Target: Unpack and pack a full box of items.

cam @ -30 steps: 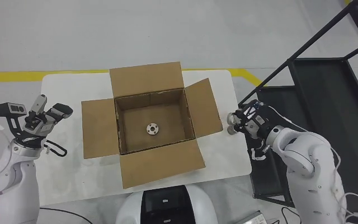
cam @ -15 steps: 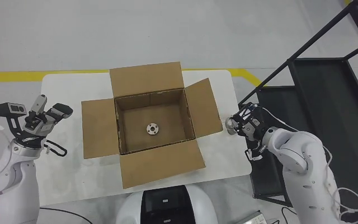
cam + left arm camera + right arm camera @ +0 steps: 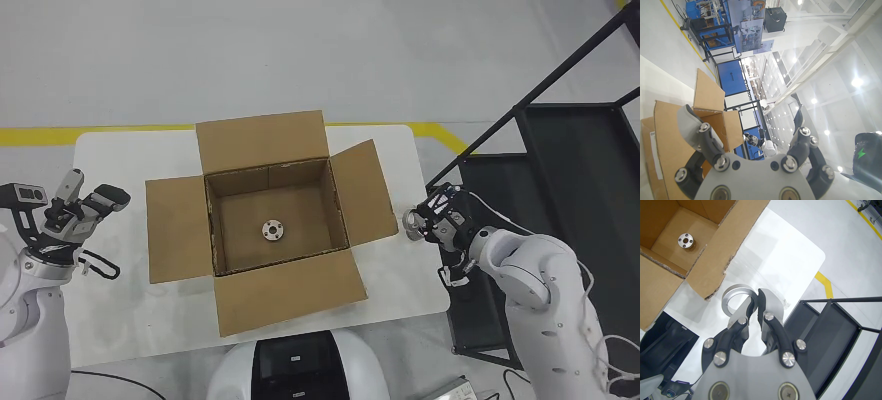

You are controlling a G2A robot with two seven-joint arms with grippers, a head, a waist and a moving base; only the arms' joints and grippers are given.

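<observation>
Box (image 3: 300, 245) sits mid-table with its mouth open and nothing across it. One hub (image 3: 272, 231), a small metal disc with a bore and bolt holes, lies near the middle of its floor.

At 3 o'clock from the box, just past the tip of the flap (image 3: 362, 195) on that side, the right gripper (image 3: 755, 300) pinches a ring (image 3: 724, 302) by its wall, with one finger inside the hoop and one outside. The ring is over the 3 o'clock edge of the table (image 3: 400, 150). I cannot tell whether it rests on the top or hangs just above it.

At 9 o'clock, off the table's edge, the left gripper (image 3: 741, 115) is spread wide and empty, and it tilts up away from the box.

With a single part inside and one in hand outside, the box looks either nearly emptied or barely refilled. I cannot say which. Either way, most of the packing appears to be left.

The 3 o'clock flap lies between the ring and the mouth, so the ring would have to pass over it. Black steps (image 3: 570, 150) stand close beside the table at 3 o'clock and crowd the right arm.
</observation>
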